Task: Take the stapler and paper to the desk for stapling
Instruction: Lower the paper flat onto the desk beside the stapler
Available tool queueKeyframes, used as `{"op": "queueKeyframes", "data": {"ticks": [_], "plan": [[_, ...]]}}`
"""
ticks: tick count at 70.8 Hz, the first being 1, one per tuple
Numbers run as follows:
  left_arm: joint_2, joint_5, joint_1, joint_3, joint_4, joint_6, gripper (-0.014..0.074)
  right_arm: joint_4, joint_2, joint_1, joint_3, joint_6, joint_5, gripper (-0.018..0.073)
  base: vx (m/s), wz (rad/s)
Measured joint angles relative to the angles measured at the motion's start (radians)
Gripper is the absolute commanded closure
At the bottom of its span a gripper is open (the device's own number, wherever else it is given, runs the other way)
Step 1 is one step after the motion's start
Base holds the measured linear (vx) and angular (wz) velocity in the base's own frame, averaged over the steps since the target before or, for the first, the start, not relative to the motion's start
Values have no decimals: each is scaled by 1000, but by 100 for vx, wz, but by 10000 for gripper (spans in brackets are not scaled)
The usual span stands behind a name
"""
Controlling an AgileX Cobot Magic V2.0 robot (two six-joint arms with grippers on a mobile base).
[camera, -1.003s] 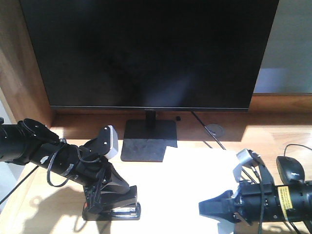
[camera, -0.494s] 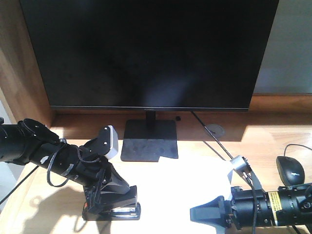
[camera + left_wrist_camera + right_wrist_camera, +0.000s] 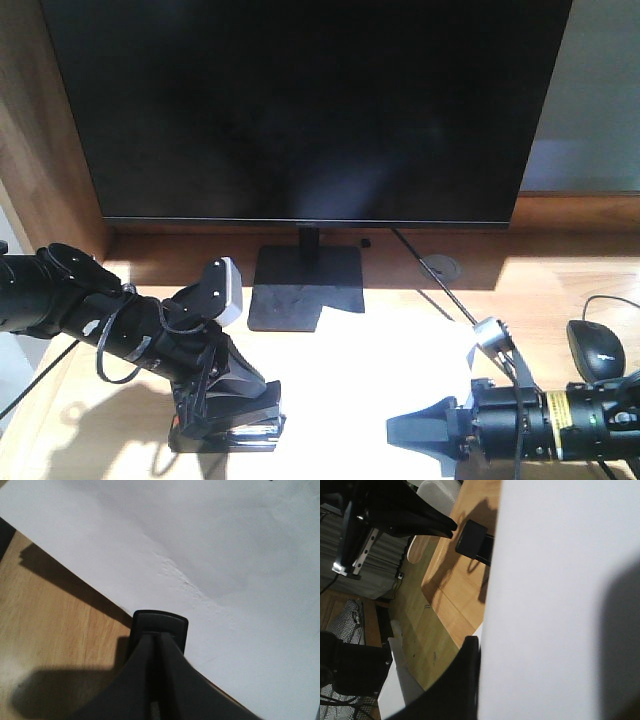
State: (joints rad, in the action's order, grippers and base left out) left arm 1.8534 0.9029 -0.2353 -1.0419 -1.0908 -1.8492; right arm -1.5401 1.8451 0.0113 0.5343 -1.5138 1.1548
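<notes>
Lower left, the left pincer (image 3: pixel 225 415) clamps the stapler (image 3: pixel 235 432) down on the worktop (image 3: pixel 560 280), nose at the paper (image 3: pixel 225 555) edge for stapling; lower right, the right pincer (image 3: pixel 425 435) pinches the sheet steady.

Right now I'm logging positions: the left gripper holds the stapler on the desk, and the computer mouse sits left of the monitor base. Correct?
Not quite. The front view shows the computer mouse right of the monitor base. The left gripper does hold the stapler on the desk.
</notes>
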Motion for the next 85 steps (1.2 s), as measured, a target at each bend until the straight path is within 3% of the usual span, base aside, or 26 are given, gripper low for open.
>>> {"op": "queueKeyframes", "data": {"ticks": [23, 42, 56, 65, 85], "plan": [[0, 0, 0, 0, 0, 0, 603, -2, 106, 0, 64, -22, 0, 561, 0, 0], [0, 0, 0, 0, 0, 0, 603, -94, 180, -10, 193, -181, 0, 561, 0, 0], [0, 0, 0, 0, 0, 0, 603, -208, 242, -92, 306, -297, 1, 561, 0, 0], [0, 1, 0, 0, 0, 0, 603, -222, 270, -138, 379, -355, 2, 561, 0, 0], [0, 4, 0, 0, 0, 0, 603, -229, 285, -143, 454, -419, 3, 561, 0, 0]]}}
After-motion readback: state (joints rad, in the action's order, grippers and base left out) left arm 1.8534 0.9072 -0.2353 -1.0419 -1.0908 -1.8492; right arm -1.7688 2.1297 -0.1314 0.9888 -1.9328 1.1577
